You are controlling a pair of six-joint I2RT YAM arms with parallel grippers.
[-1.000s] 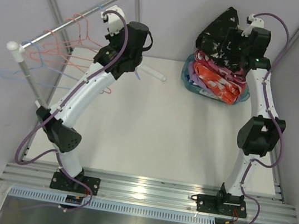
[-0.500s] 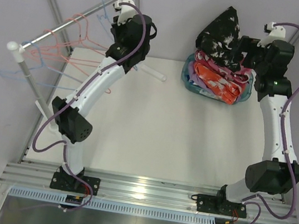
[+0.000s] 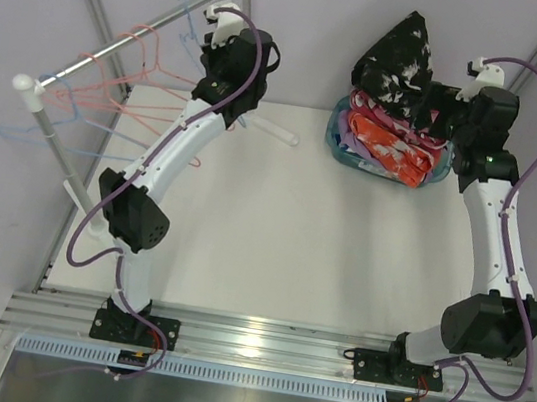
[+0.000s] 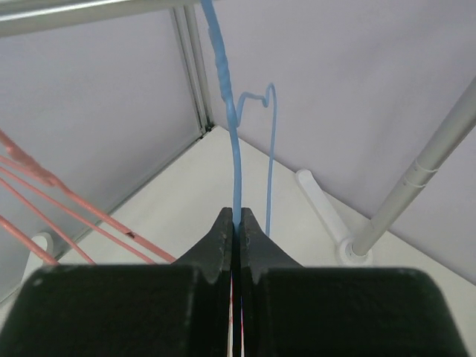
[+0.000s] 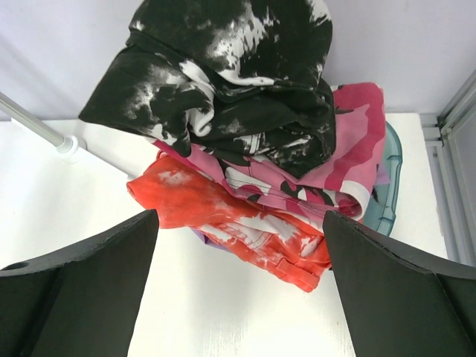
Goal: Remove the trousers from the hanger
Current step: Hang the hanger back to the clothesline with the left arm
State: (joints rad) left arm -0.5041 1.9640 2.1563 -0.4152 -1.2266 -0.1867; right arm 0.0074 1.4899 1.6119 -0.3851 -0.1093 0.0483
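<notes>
The right gripper (image 5: pixel 238 223) is spread wide and holds nothing. The trousers (image 5: pixel 245 111) lie just ahead of it, heaped in a teal basket (image 5: pixel 388 171) at the far right of the worktop (image 3: pixel 275 222). Well apart to the left, the left gripper (image 4: pixel 235 221) is clenched on a bare blue hanger (image 4: pixel 232 134) — its wire rises towards the rail (image 4: pixel 89 7).

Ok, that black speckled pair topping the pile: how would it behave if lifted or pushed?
Probably floppy: the black speckled pair lies crumpled in soft folds. Likely light, since it sits high on the pile without flattening it. Heaped loosely, a push might topple it off.
</notes>
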